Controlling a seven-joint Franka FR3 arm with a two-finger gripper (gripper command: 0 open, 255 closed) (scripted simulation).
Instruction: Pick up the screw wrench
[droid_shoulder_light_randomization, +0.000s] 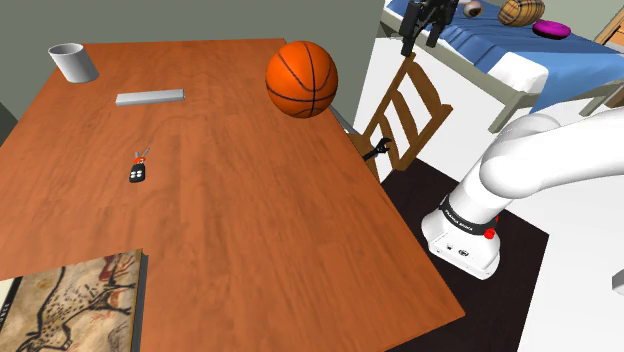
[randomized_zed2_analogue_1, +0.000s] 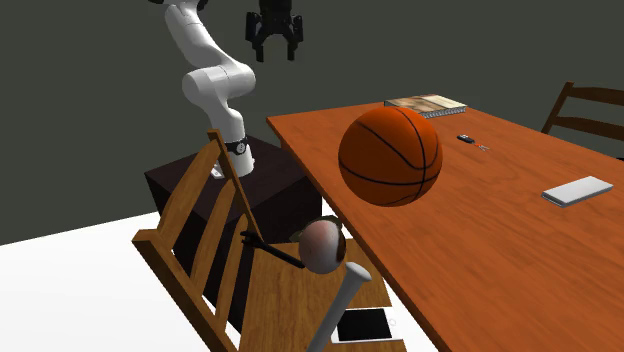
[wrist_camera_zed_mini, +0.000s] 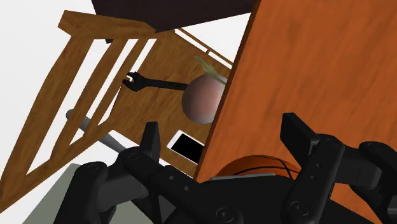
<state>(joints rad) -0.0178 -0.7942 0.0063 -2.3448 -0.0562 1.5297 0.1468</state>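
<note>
Black against brown wood, so at least it's easy to spot: the screw wrench (wrist_camera_zed_mini: 156, 83) is lying flat on the seat of the wooden chair (wrist_camera_zed_mini: 95, 44) that's pulled up to the table (wrist_camera_zed_mini: 318, 63). Its open end is over by the back slats and its handle runs up to a round, brownish, onion-looking thing (wrist_camera_zed_mini: 202, 100), just beside it or touching, I can't tell which. A phone (wrist_camera_zed_mini: 186, 145) with a dark screen is on the same seat, near the table edge. In the second exterior view there's also a grey handle of some kind (randomized_zed2_analogue_1: 345, 290) sticking up at the near end of the seat. My gripper (wrist_camera_zed_mini: 222, 133) is hanging high above the chair with nothing in it. Its fingers (wrist_camera_zed_mini: 151, 137) are spread wide and the wrench is well below them. On the tabletop, in the shoulder view, there's a basketball (droid_shoulder_light_randomization: 301, 78) near the chair-side edge, a grey cup (droid_shoulder_light_randomization: 72, 62) at the far left corner, a flat grey bar (droid_shoulder_light_randomization: 150, 97), a key fob (droid_shoulder_light_randomization: 138, 170) mid-table, and a book (droid_shoulder_light_randomization: 70, 305) at the near left. Behind the chair there's a bed with a blue cover (droid_shoulder_light_randomization: 520, 45).
</note>
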